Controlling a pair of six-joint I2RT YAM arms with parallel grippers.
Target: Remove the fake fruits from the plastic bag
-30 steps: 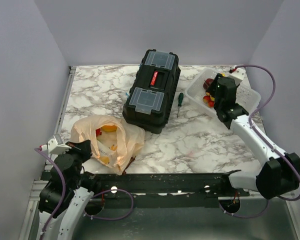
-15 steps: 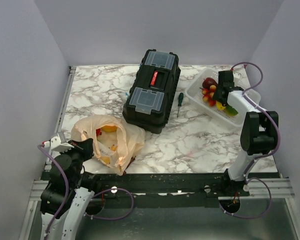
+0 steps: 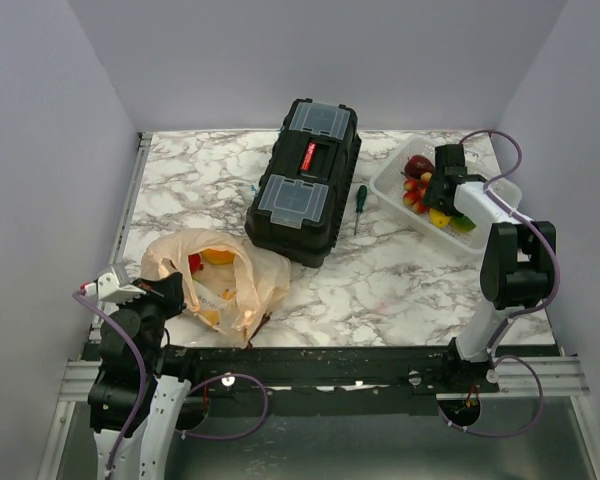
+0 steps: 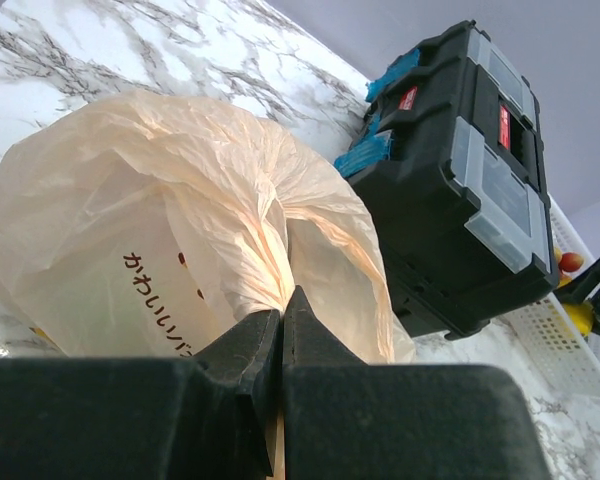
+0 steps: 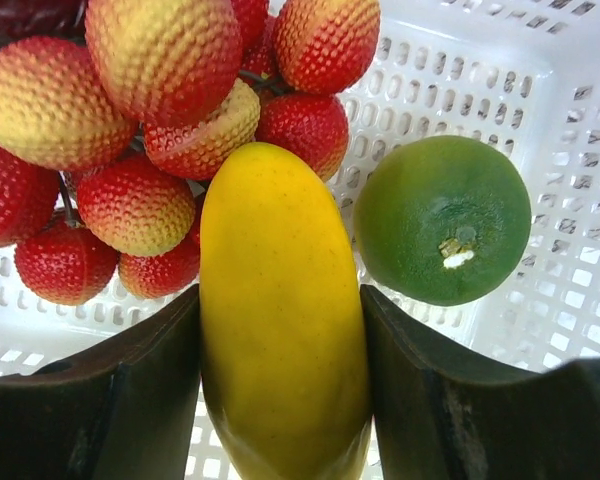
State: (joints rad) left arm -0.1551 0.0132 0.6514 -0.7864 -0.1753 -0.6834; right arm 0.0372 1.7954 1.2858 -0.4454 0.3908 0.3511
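Note:
The beige-peach plastic bag (image 3: 220, 280) lies at the near left of the table with yellow and red fruits showing inside. My left gripper (image 3: 168, 296) is shut on a fold of the bag (image 4: 210, 230) at its near left edge. My right gripper (image 3: 445, 200) is inside the white lattice basket (image 3: 495, 190), shut on a long yellow fruit (image 5: 280, 310). Next to it in the basket lie a green fruit (image 5: 442, 218) and the red-yellow lychee cluster (image 5: 160, 130); a dark purple fruit (image 3: 418, 165) lies at the basket's far end.
A black toolbox (image 3: 305, 180) stands in the middle of the marble table; it also shows in the left wrist view (image 4: 460, 170). A green-handled screwdriver (image 3: 359, 205) lies between the toolbox and the basket. Grey walls close off the sides and back.
My right arm has swung up and folded over the basket, bringing the yellow fruit down among the other fruits. My left gripper keeps its hold on the bag.

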